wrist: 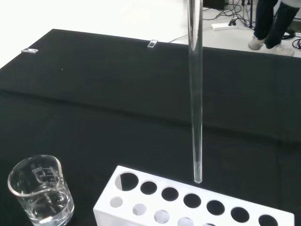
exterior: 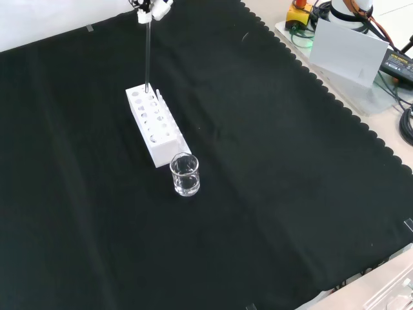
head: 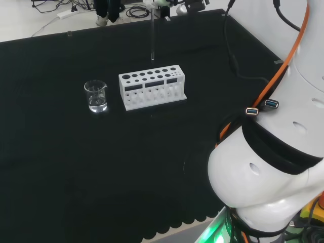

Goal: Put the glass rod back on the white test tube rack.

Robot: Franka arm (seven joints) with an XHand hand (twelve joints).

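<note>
The glass rod [head: 152, 35] hangs upright from my hand [head: 163, 2] at the top edge of the head view. In the front view my hand [exterior: 150, 8] is pinched on the top of the rod [exterior: 147, 55]. The white test tube rack [head: 152, 88] stands on the black cloth, all its holes empty. The rod's lower tip [wrist: 198, 178] hovers just above the rack [wrist: 136, 195], over its back edge, close to a hole but not in one. In the front view the tip is above the far end of the rack [exterior: 155, 126].
A small glass beaker [head: 96, 96] with a little clear liquid stands just off one end of the rack; in the front view the beaker [exterior: 185, 174] is nearer than the rack. The arm's white links [head: 273, 167] take up the right of the head view.
</note>
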